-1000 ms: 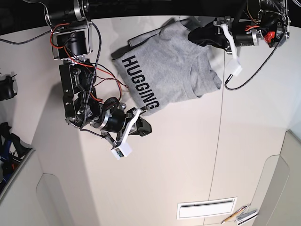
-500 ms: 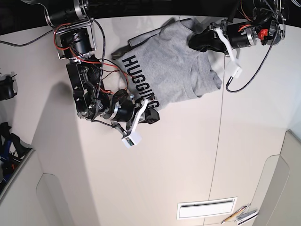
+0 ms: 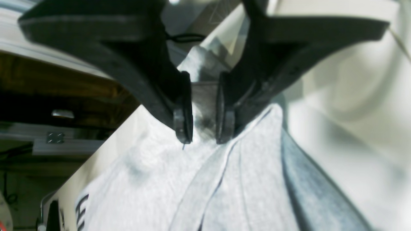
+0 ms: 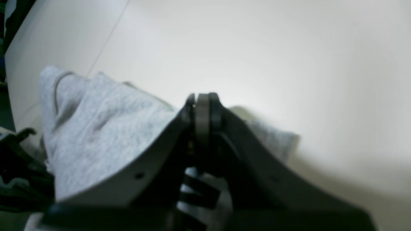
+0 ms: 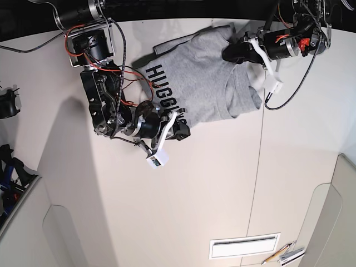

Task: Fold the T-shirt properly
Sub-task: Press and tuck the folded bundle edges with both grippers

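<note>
The grey T-shirt lies bunched at the table's far edge, its black lettering partly covered. My left gripper sits at the shirt's upper right corner. In the left wrist view this gripper is shut on a raised fold of the T-shirt, which hangs in pleats below the pads. My right gripper rests on the shirt's lower edge over the last letters. Seen from the right wrist, it is shut, with the T-shirt drawn up to its tips on both sides.
A dark flap sticks out from under the shirt's upper left. A white vent grille and pencils lie near the front right. Black gear sits at the left edge. A cable loops beside the left arm.
My right gripper moved up and right from the bare table onto the shirt's lower edge, covering the last letters. My left gripper shifted slightly left at the upper right corner.
</note>
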`<control>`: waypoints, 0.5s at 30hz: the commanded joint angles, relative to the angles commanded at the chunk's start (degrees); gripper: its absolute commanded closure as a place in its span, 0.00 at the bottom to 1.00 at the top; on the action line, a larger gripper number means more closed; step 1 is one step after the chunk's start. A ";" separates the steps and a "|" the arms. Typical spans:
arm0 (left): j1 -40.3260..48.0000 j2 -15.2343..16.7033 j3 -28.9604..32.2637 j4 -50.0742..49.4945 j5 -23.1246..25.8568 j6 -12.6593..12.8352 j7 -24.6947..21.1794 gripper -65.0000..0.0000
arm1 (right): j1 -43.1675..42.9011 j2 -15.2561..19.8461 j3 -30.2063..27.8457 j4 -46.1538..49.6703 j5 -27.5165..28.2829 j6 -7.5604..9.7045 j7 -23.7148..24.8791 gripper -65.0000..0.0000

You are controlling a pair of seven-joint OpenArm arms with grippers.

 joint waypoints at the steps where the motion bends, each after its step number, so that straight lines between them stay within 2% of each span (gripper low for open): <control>1: -0.57 0.00 0.00 -0.26 0.33 0.00 0.00 0.80 | 0.02 0.02 0.02 0.00 0.00 0.00 -0.20 1.00; 7: -4.59 0.00 0.00 -2.82 2.78 0.00 -0.46 0.80 | 0.00 0.33 0.02 0.00 0.00 0.00 -1.62 1.00; 15: -12.68 -0.04 0.00 -14.12 4.26 0.00 -0.42 0.79 | 0.02 0.48 0.02 0.02 2.16 0.00 -4.26 1.00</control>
